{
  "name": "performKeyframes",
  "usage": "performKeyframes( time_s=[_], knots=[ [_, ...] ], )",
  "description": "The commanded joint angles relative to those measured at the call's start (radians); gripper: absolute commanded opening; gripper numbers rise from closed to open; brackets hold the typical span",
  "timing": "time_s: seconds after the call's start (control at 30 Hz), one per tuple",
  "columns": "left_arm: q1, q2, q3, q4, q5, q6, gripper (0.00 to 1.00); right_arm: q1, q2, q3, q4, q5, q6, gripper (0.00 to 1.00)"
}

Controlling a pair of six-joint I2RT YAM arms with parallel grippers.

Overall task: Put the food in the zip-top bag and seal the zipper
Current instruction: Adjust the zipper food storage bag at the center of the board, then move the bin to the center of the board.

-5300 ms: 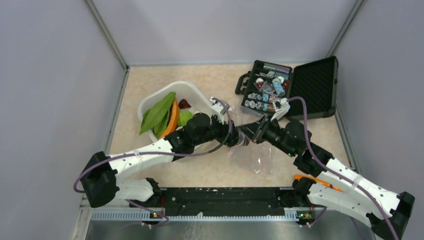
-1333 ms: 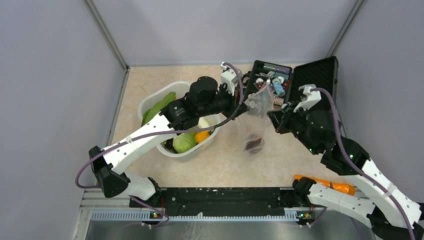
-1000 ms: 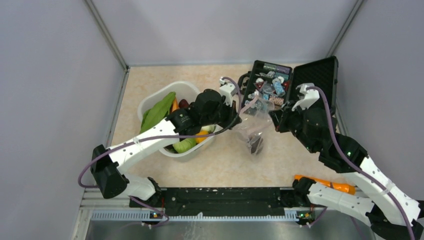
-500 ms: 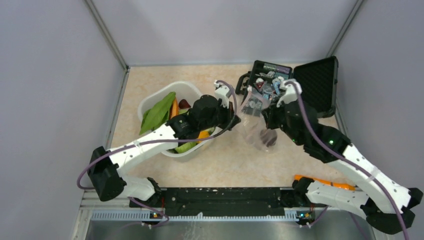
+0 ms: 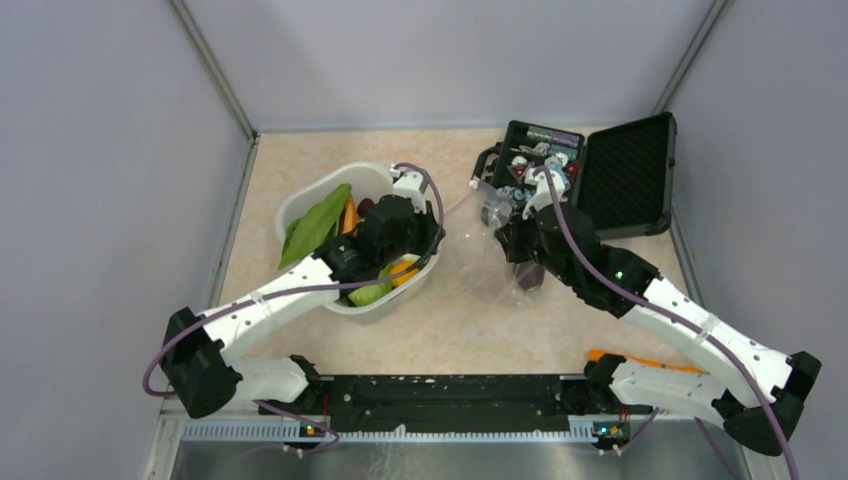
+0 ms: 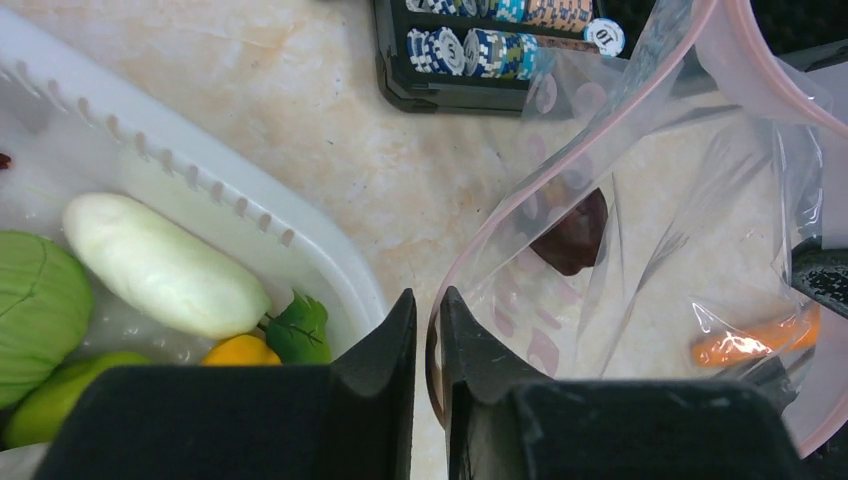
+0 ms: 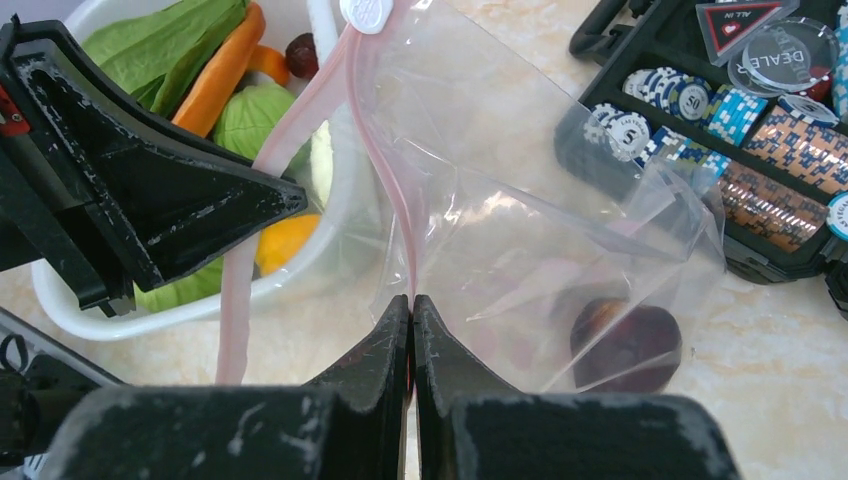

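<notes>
Newbie: Bag trouble here. The right end effector (image 7: 411, 300) is clamped tight on the zipper (image 7: 385, 170) of the zip-top bag (image 7: 560, 250). The bag hangs crumpled over the table (image 6: 300, 90), between the white tub (image 6: 300, 250) and the poker chip case (image 5: 620, 175). One dark purple round piece (image 7: 625, 345) sits at the bottom of it. The left end effector (image 6: 428, 310) has its fingers a crack apart, with the other side of the pink rim running through the slit, loose I think. How do I load the rest?

Oldhand: My guess is the left one's next job is fetching food. Hold the right grip high and steady so the mouth gapes toward the tub. Go for the white radish (image 6: 160, 265) first, since it lies bare on top. Grab it across the middle, because it looks smooth and might squirt out. Drop it well inside the rim, not on the zipper. The carrot (image 7: 215, 75) and cabbage (image 7: 255, 120) are tucked beside the leafy pieces (image 7: 165, 35), so take those later. Watch for film snagging on the fingers.
</notes>
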Motion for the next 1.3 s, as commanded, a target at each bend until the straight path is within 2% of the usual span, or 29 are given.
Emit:
performKeyframes(
  time_s=[0.0,0.1,0.17,0.27,0.33,0.43,0.57,0.73,0.93,1.1,1.27],
  knots=[
    [0.015,-0.024,-0.001,0.005,-0.011,0.009,0.15,-0.002,-0.018,0.015,0.056,-0.032,0.009,0.00],
    [0.015,-0.005,0.017,-0.004,0.024,0.006,0.20,-0.002,0.007,0.053,0.011,-0.013,0.051,0.00],
    [0.015,0.001,0.020,0.000,0.055,0.006,0.37,0.000,0.020,0.076,-0.013,-0.013,0.062,0.00],
    [0.014,-0.008,0.018,0.026,0.121,0.011,0.49,0.000,0.011,0.066,0.004,0.015,0.077,0.00],
    [0.015,-0.025,0.018,0.035,0.138,0.017,0.62,0.000,0.007,0.057,0.016,0.021,0.073,0.00],
    [0.015,-0.068,0.013,0.031,0.136,0.040,0.64,-0.001,0.030,0.059,0.018,0.011,0.070,0.00],
    [0.016,-0.136,0.004,-0.011,0.093,0.084,0.78,0.000,0.060,0.045,0.049,-0.005,0.073,0.00],
    [0.024,-0.203,-0.015,-0.073,0.056,0.144,0.89,0.000,0.089,0.040,0.100,-0.033,0.074,0.00],
    [0.082,-0.247,-0.046,-0.133,-0.017,0.165,0.95,-0.001,0.129,0.051,0.119,-0.063,0.069,0.00],
    [0.210,-0.243,-0.063,-0.203,0.056,0.186,0.96,-0.001,0.126,0.032,0.135,-0.078,0.072,0.00],
    [0.278,-0.179,-0.061,-0.222,0.090,0.196,0.96,0.000,0.113,0.017,0.141,-0.084,0.076,0.00]
  ],
)
